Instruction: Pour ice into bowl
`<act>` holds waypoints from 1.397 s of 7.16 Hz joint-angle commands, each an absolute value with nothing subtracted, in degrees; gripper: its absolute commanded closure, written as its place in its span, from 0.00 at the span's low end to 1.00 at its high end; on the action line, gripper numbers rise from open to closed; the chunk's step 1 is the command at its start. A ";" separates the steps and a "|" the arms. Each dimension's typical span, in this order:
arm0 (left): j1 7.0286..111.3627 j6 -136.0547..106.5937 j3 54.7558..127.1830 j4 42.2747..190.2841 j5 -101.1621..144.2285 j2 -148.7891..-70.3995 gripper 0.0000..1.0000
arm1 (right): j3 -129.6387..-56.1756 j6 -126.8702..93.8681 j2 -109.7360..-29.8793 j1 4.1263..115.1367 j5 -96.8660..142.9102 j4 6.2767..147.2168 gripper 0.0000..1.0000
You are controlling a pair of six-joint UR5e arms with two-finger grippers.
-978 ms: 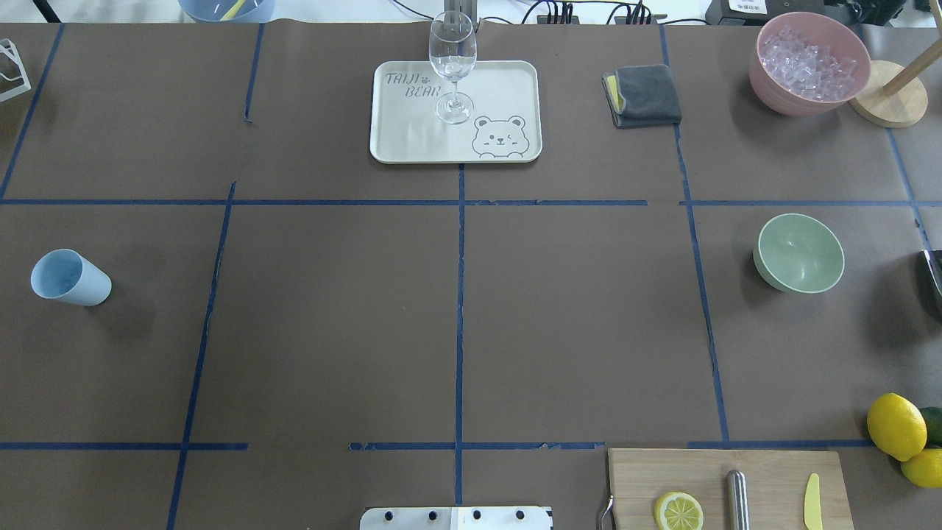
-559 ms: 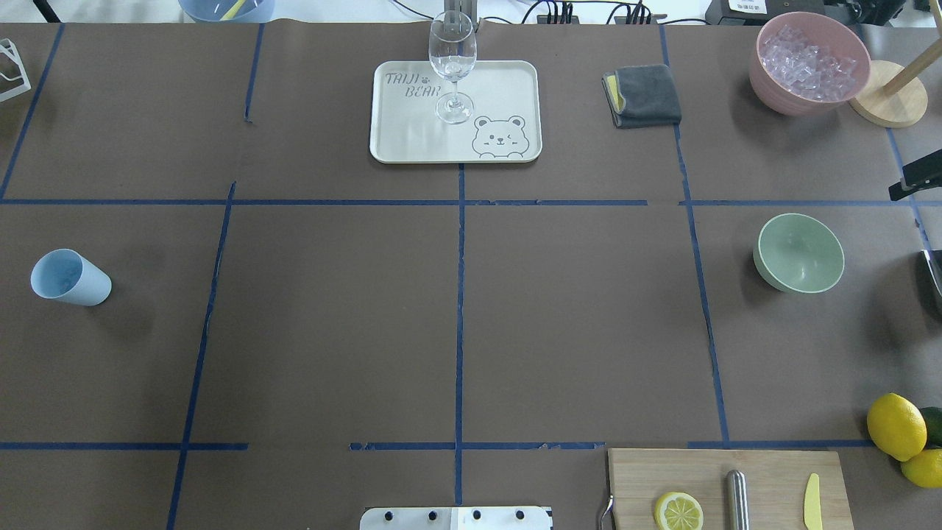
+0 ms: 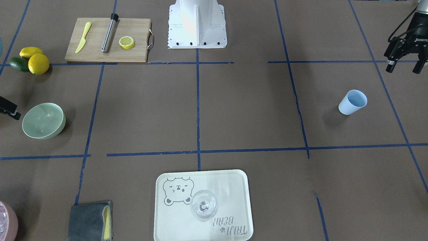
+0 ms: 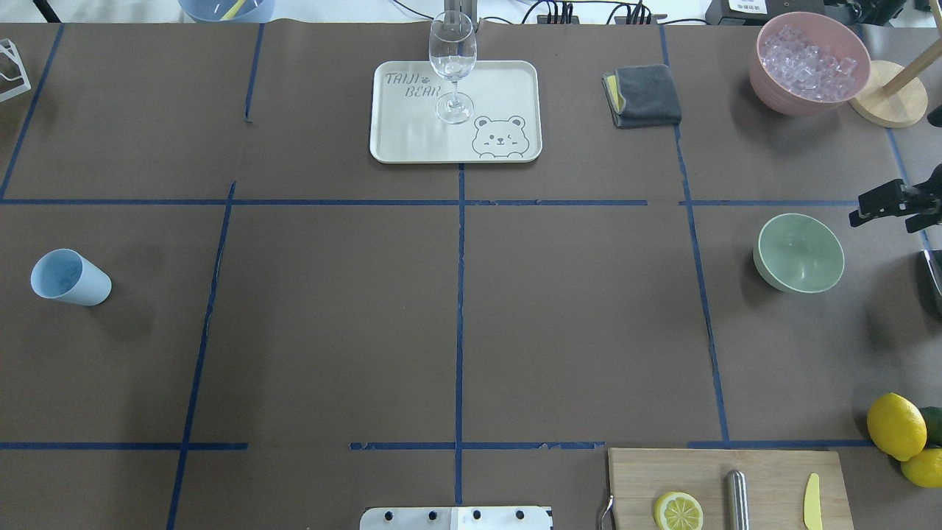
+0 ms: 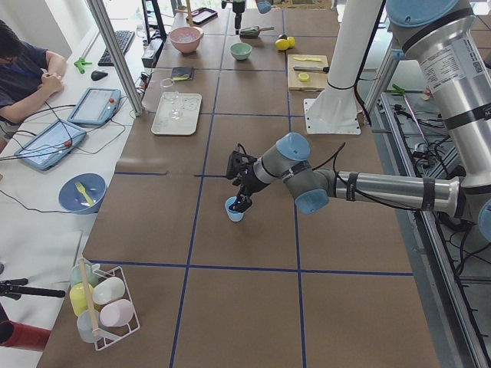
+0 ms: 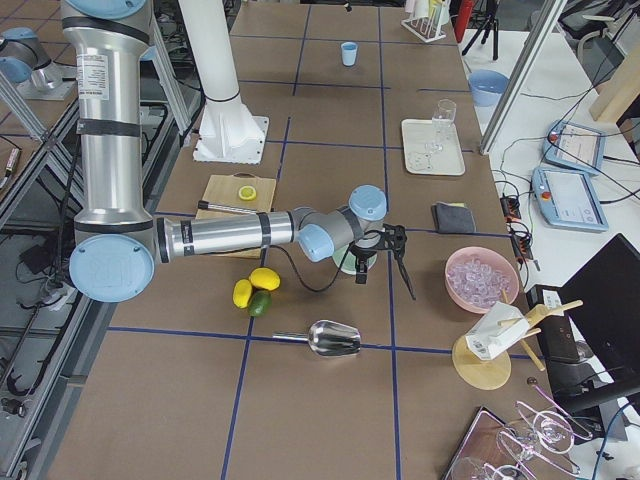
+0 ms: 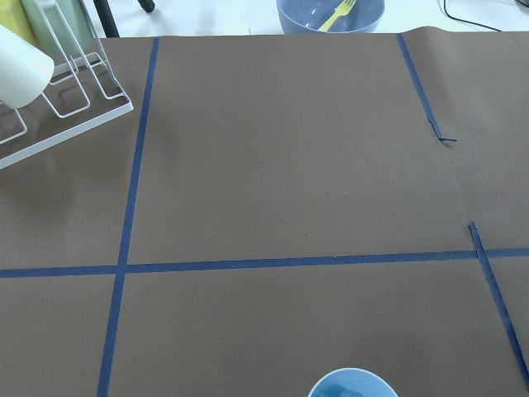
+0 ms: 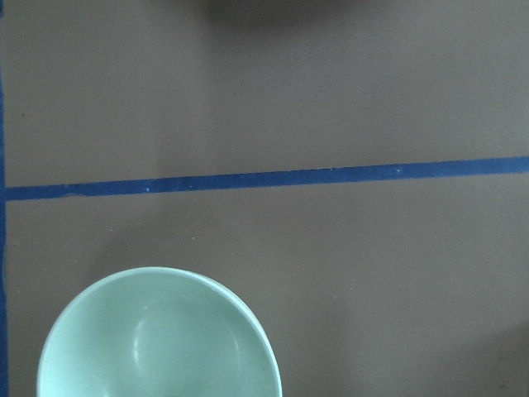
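The ice [image 4: 806, 55] fills a pink bowl [image 4: 765, 81] at the far right. The mint-green bowl [image 4: 798, 252] stands empty on the table to the right; it also shows in the front view [image 3: 43, 120] and the right wrist view [image 8: 157, 339]. My right gripper [image 6: 387, 285] hovers open and empty just beyond the green bowl's outer right side; one of its fingers [image 4: 879, 202] reaches in from the overhead view's right edge. My left gripper [image 3: 403, 68] is open and empty, above the table near the light blue cup [image 3: 352, 102].
A tray [image 4: 500, 88] with a wine glass [image 4: 452, 66] sits at the far middle, with a grey cloth [image 4: 644, 96] to its right. A cutting board [image 4: 773, 471] holds a lemon slice, a metal rod and a knife. Lemons [image 4: 896, 425], a metal scoop [image 6: 330, 338] and a wooden stand [image 4: 887, 103] are on the right.
My right gripper has come into the overhead view from the right edge and moved left and nearer, toward the green bowl. My left gripper has also moved a little; no object has moved.
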State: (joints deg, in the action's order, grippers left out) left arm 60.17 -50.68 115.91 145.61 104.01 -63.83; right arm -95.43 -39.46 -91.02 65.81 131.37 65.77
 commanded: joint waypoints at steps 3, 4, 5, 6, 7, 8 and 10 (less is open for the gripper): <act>54.58 -54.05 116.19 145.99 97.21 -62.93 0.00 | -90.53 -47.35 -90.97 60.03 127.97 56.87 0.15; 54.58 -54.05 116.19 145.99 97.21 -62.93 0.00 | -90.53 -48.07 -90.97 59.07 127.88 56.87 0.25; 54.58 -53.97 116.19 145.99 97.21 -62.93 0.00 | -90.53 -48.16 -90.97 58.45 127.88 56.87 0.41; 54.58 -53.88 116.19 146.07 97.21 -62.93 0.00 | -90.79 -48.08 -91.05 58.36 127.97 56.60 0.86; 54.49 -53.96 116.19 146.07 97.21 -62.93 0.00 | -90.62 -47.90 -91.32 58.36 128.06 55.73 1.00; 53.80 -54.23 116.28 145.99 97.12 -62.93 0.00 | -90.88 -47.90 -91.58 58.36 128.23 55.72 1.00; 45.59 -61.30 116.28 145.99 90.50 -62.93 0.01 | -91.40 -48.07 -91.76 58.53 128.50 55.64 1.00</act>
State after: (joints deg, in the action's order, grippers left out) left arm 51.01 -56.93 116.27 146.00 95.11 -62.93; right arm -91.11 -47.94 -91.65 58.45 128.38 55.74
